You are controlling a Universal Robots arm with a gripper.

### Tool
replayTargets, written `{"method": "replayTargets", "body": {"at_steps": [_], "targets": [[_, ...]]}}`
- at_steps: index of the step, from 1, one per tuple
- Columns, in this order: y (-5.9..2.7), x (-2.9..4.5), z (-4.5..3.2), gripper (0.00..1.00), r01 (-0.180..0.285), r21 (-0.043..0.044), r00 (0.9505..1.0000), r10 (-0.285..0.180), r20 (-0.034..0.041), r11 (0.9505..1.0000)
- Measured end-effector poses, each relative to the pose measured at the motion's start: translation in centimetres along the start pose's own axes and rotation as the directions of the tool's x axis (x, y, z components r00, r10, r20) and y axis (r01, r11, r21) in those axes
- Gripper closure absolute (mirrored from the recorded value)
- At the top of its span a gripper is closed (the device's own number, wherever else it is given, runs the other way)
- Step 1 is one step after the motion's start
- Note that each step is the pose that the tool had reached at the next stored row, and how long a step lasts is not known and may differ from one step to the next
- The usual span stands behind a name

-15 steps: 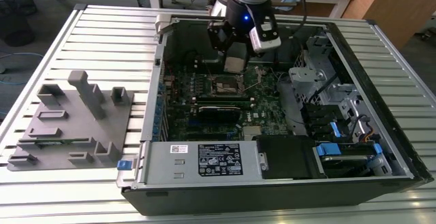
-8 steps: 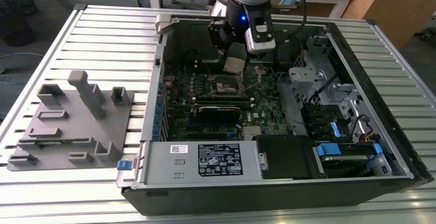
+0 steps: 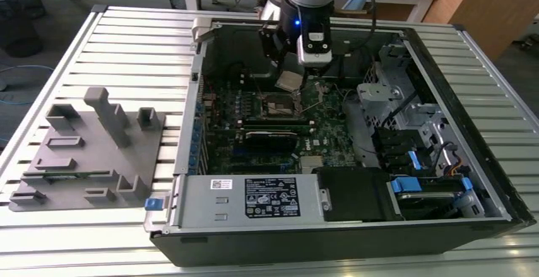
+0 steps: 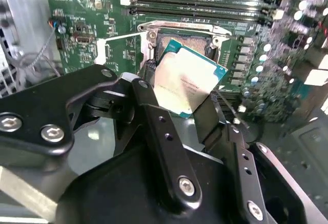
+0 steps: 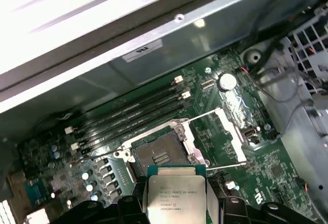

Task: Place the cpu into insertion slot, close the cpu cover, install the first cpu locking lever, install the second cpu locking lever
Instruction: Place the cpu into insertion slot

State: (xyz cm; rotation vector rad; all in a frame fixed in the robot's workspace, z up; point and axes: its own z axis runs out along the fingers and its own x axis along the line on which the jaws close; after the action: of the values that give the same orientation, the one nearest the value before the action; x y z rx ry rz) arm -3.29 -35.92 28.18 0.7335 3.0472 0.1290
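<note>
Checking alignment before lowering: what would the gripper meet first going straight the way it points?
Probably the insertion slot, which lies beyond the cpu that the gripper holds; depth is unclear.

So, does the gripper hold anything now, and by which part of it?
Yes. The gripper holds the cpu by two opposite edges, near the empty insertion slot.

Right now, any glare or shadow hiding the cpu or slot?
First wrist view: cpu and slot evenly lit, white blowout beyond the case wall. Second wrist view: sheen on the cpu, slot partly shaded behind it. Exterior view: cpu catches light, slot dark.
</note>
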Motion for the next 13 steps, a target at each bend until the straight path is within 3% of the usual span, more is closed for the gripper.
{"method": "replayTargets", "body": {"at_steps": [4, 9, 13], "targets": [[-0.01, 0.0, 0.09, 0.46, -0.073, -0.0013, 0.9973, 0.073, 0.0059, 0.9973], [-0.02, 0.0, 0.16, 0.46, -0.159, -0.0034, 0.9873, 0.159, 0.0127, 0.9873], [-0.02, 0.0, 0.17, 0.46, -0.169, -0.0037, 0.9855, 0.169, 0.0135, 0.9856]]}}
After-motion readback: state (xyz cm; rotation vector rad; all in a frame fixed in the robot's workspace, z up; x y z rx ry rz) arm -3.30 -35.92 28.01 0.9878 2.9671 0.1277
